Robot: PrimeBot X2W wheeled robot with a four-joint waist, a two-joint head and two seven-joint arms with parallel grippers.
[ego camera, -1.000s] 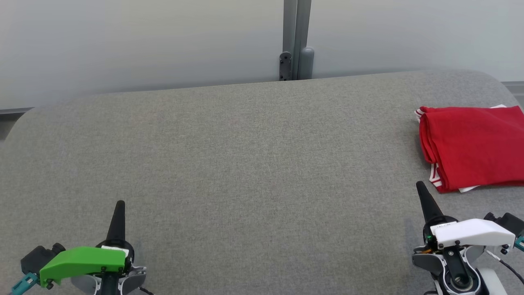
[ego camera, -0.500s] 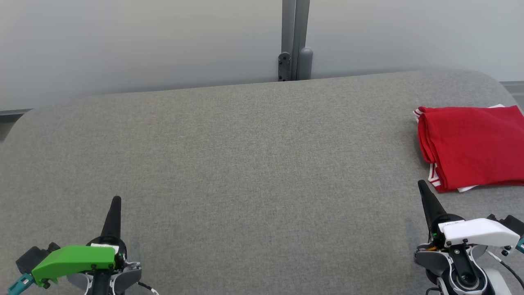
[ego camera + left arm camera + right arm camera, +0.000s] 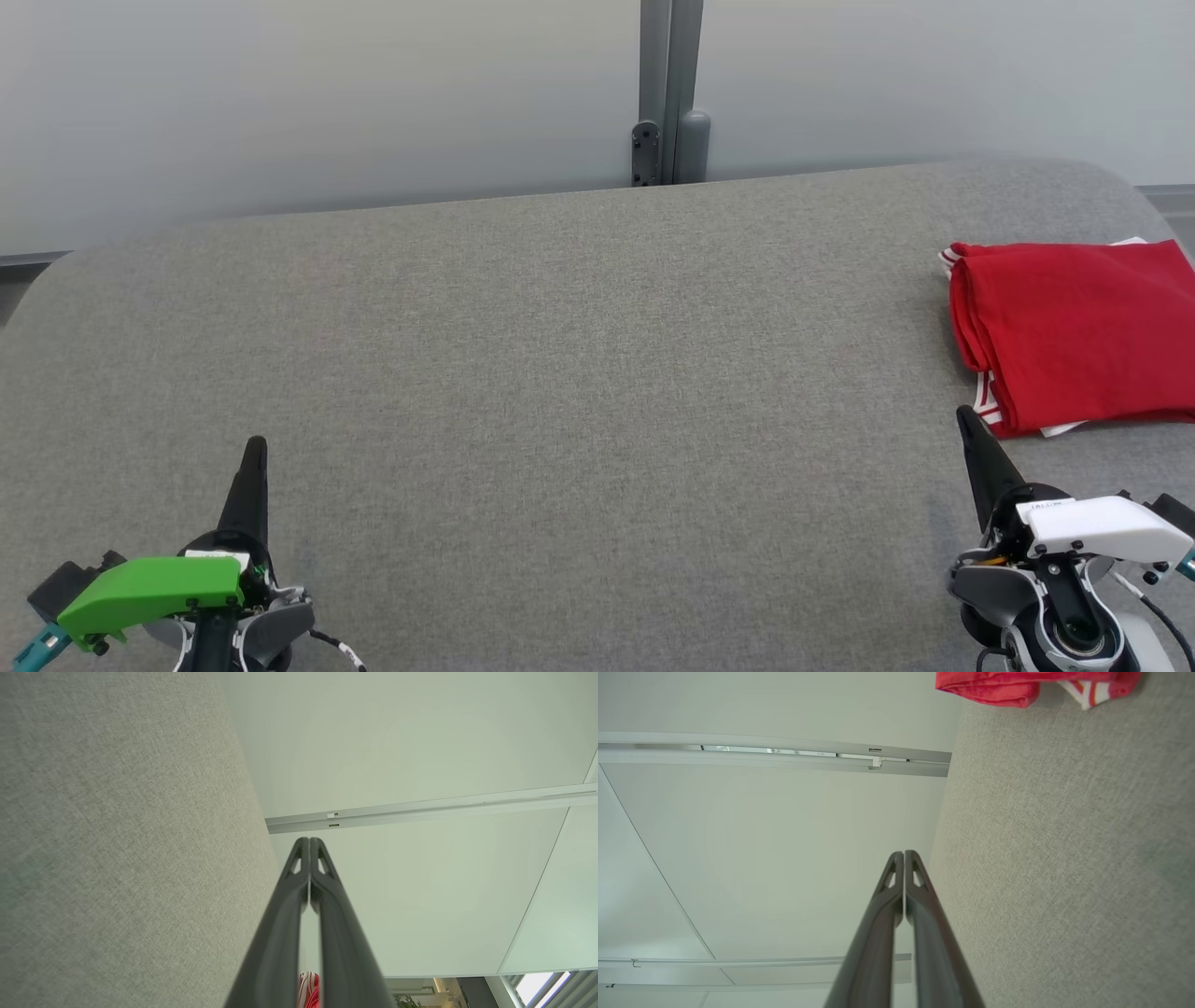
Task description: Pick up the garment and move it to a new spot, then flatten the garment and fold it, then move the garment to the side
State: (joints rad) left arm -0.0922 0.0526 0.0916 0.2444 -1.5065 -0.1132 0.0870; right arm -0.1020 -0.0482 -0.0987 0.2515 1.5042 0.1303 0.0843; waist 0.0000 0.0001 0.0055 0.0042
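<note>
The garment [image 3: 1078, 331] is red with white striped trim, folded into a flat rectangle at the right edge of the grey table [image 3: 579, 373]. A strip of it also runs along the top of the right wrist view [image 3: 1031, 685], and a red sliver [image 3: 309, 991] peeks between the fingers at the bottom of the left wrist view. My left gripper [image 3: 253, 448] sits at the lower left, shut and empty, fingers pressed together [image 3: 308, 842]. At the lower right my right gripper [image 3: 963, 415] is shut and empty too [image 3: 903, 855], its tip just short of the garment's near edge.
A pale wall with a grey vertical post [image 3: 667, 93] stands behind the table's far edge. The table's rounded corners fall away at far left and far right. Broad grey cloth surface spreads between the two grippers.
Both grippers have risen a little, the left also drifting left. The garment lies as before. Both stay shut.
</note>
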